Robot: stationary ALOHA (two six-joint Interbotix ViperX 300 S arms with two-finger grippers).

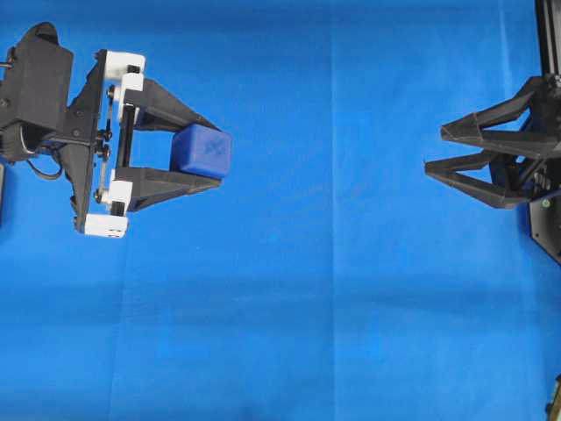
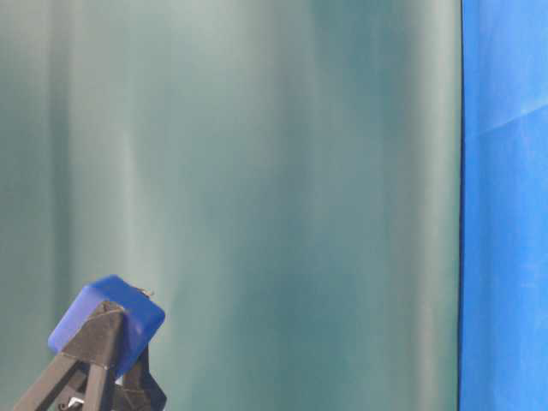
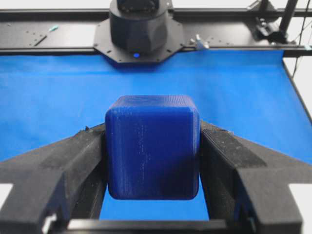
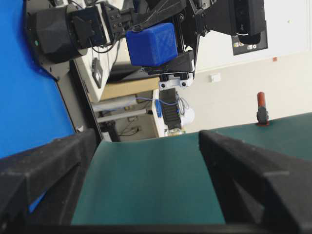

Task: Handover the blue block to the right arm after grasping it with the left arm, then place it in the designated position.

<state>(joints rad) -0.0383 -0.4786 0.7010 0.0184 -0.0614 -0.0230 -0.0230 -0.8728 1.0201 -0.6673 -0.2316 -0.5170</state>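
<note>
The blue block (image 1: pixel 202 151) is a dark-blue cube with rounded edges, lifted clear of the cloth. My left gripper (image 1: pixel 213 152), with white corner blocks, is shut on it, one black finger on each side. In the left wrist view the blue block (image 3: pixel 152 146) fills the gap between the fingers (image 3: pixel 78 161). In the table-level view the blue block (image 2: pixel 107 321) sits on top of the finger tips. My right gripper (image 1: pixel 436 151), all black, stands open at the right, pointing left toward the block, a wide gap away. The right wrist view shows the blue block (image 4: pixel 151 44) far ahead, held by the left gripper.
Bright blue cloth (image 1: pixel 316 289) covers the table. A dark green backdrop (image 2: pixel 282 171) hangs behind. The other arm's black base (image 3: pixel 139 29) stands at the cloth's far edge on a black frame.
</note>
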